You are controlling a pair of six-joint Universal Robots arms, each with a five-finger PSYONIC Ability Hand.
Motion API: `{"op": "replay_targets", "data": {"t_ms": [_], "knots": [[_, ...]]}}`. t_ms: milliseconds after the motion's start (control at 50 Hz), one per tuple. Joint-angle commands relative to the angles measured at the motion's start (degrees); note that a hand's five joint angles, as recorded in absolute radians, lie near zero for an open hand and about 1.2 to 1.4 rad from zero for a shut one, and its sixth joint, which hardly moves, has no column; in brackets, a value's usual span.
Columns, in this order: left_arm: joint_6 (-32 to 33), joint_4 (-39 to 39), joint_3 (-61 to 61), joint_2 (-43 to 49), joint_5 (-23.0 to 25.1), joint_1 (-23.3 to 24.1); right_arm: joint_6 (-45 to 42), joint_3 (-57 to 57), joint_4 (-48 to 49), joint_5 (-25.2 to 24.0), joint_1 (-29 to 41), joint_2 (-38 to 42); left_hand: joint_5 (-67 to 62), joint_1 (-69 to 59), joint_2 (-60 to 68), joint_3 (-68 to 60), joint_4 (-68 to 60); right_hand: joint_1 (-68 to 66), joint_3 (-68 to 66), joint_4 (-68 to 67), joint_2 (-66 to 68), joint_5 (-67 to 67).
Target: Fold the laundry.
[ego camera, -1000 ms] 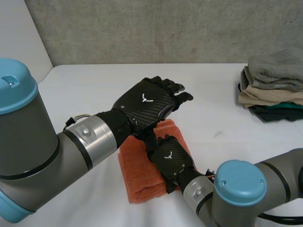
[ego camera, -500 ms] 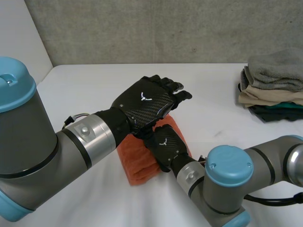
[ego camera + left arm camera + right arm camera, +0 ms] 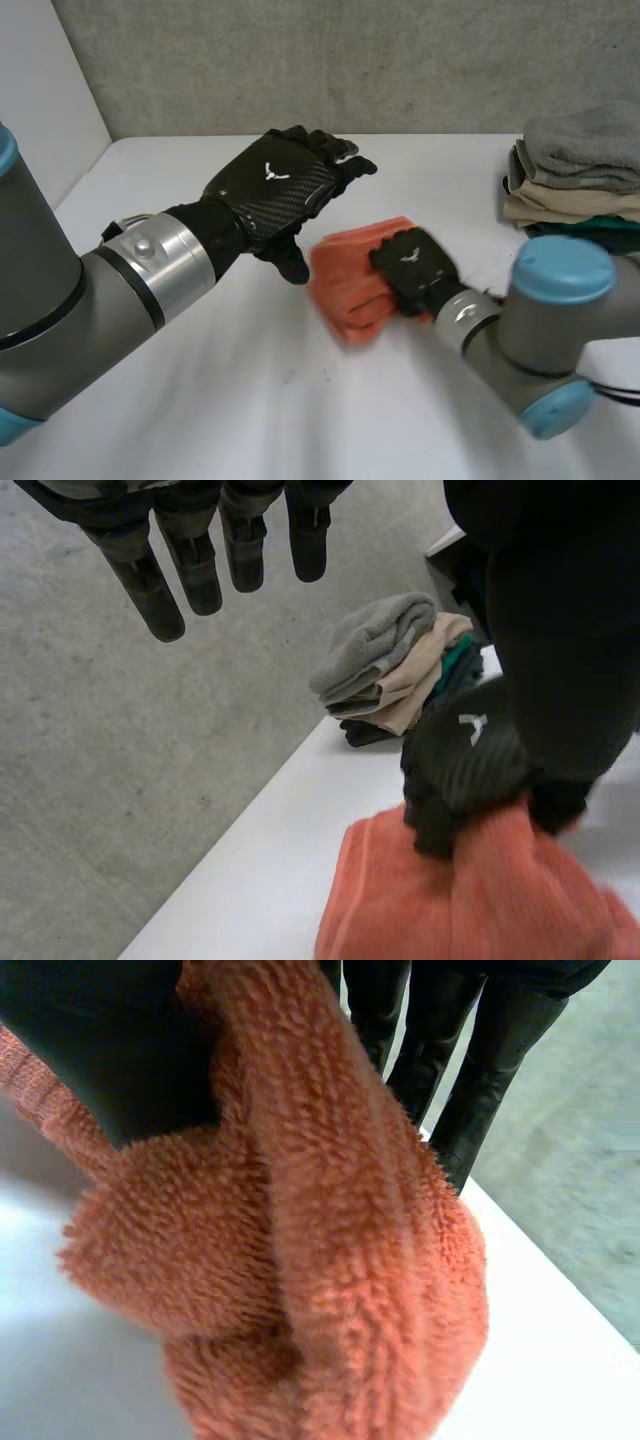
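A folded orange towel lies bunched on the white table, right of centre. My right hand sits on the towel's right end, and its thumb and fingers pinch a thick fold of the orange towel. My left hand hovers just left of the towel with straight fingers and holds nothing. From the left wrist, the right hand is gripping the towel beyond the left palm.
A stack of folded laundry, grey on top with beige and dark teal below, stands at the table's far right; the same stack is in front of the grey concrete wall behind the table.
The right hand has shut on the towel and pulled it right, toward the stack, bunching it. The left hand has come off the towel and drawn back to the left.
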State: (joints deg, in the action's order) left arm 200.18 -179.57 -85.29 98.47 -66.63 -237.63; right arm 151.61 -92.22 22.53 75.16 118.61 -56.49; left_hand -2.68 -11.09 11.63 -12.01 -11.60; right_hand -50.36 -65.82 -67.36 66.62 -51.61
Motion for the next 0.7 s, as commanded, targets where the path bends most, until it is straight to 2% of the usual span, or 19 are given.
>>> {"op": "replay_targets", "data": {"t_ms": [20, 100, 200, 340, 440, 500, 580, 700], "knots": [[-0.14, 0.0, 0.04, -0.64, 0.01, -1.17, -3.6, 1.42, 1.03, -7.56, -10.14, -3.18, 1.46, -0.13, -0.41, 0.78, 0.38, -29.64, -14.18, -12.64, 13.38, -18.39], [-0.14, 0.0, 0.13, -0.64, 0.01, -1.35, -5.1, 7.22, 1.82, -11.7, -11.9, -3.1, 1.46, -0.13, -0.41, 0.78, 0.38, -29.64, -14.18, -12.64, 13.38, -18.39], [-0.14, 0.0, 0.13, -0.73, 0.01, -1.43, -3.08, 17.49, 4.28, -13.37, -14.63, -3.1, 1.46, -0.13, -0.41, 0.78, 0.38, -29.64, -14.18, -12.64, 13.38, -18.39], [-0.14, 0.0, 0.13, -1.17, 0.01, -1.43, 6.58, 33.67, 8.23, -13.9, -20.6, -1.26, 1.46, -0.13, -0.41, 0.78, 0.38, -29.64, -14.18, -12.64, 13.38, -18.39], [-0.14, 0.0, 0.13, -1.43, 0.01, -1.43, 12.64, 43.24, 9.9, -14.07, -27.54, 1.64, 1.46, -0.13, -0.41, 0.78, 0.38, -29.64, -14.18, -12.64, 13.38, -18.39], [-0.14, 0.0, 0.13, -1.52, 0.01, -1.43, 14.06, 45.54, 11.04, -15.21, -29.48, 3.58, 1.46, -0.13, -0.41, 0.78, 0.38, -29.64, -14.18, -12.64, 13.38, -18.39], [-0.14, 0.0, -0.14, -1.52, 0.01, -1.35, 15.03, 45.64, 13.33, -19.52, -33.87, 6.39, 1.46, -0.13, -0.41, 0.78, 0.38, -29.64, -14.18, -12.64, 13.38, -18.39], [-0.14, 0.0, -0.31, -1.52, 0.01, -1.35, 14.94, 40.81, 17.63, -28.83, -40.46, 11.92, 1.46, -0.13, -0.41, 0.78, 0.38, -29.64, -14.18, -12.64, 13.38, -18.39]]}}
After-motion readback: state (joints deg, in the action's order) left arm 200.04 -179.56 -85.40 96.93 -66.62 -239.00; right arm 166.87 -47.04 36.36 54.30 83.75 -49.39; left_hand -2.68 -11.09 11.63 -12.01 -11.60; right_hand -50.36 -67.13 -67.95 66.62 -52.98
